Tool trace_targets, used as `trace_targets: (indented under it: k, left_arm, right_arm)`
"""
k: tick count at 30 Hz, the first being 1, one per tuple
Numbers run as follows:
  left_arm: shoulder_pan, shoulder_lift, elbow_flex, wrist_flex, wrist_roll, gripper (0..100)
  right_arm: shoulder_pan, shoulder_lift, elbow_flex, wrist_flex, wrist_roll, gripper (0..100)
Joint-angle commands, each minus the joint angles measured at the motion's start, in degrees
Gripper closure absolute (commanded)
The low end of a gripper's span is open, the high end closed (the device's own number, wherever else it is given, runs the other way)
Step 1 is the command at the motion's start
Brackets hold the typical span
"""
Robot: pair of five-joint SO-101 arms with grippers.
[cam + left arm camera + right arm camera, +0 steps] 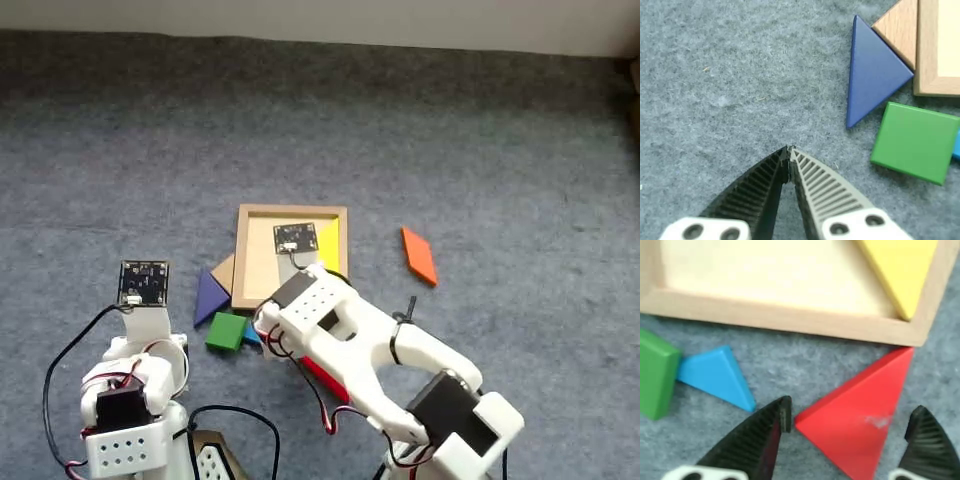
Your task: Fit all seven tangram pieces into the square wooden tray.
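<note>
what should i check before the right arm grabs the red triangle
1. The right end effector is open: ok, it straddles the red triangular piece.
2. Red piece free of the light blue triangle: ok, apart.
3. Red piece's tip clear of the rim of the square wooden tray: cannot tell.
4. Room in tray: ok, bare floor beside the yellow triangle.
5. The left end effector is out of the way: ok, shut, over carpet.

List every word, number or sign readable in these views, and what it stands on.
None can be read.
The wooden tray, green square, red triangle and yellow piece are plain.
Any marks on the circuit board atop one arm, and on its twin above the tray, are too small to read.
</note>
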Motion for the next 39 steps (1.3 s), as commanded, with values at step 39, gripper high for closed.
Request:
trace_targets:
  k: [39]
  left_arm:
    - [-0.7,-1.7,1.2,0.3,-0.1,97]
  right_arm:
    - [-0.4,-0.8,-7.3,13.6,6.2,81.7]
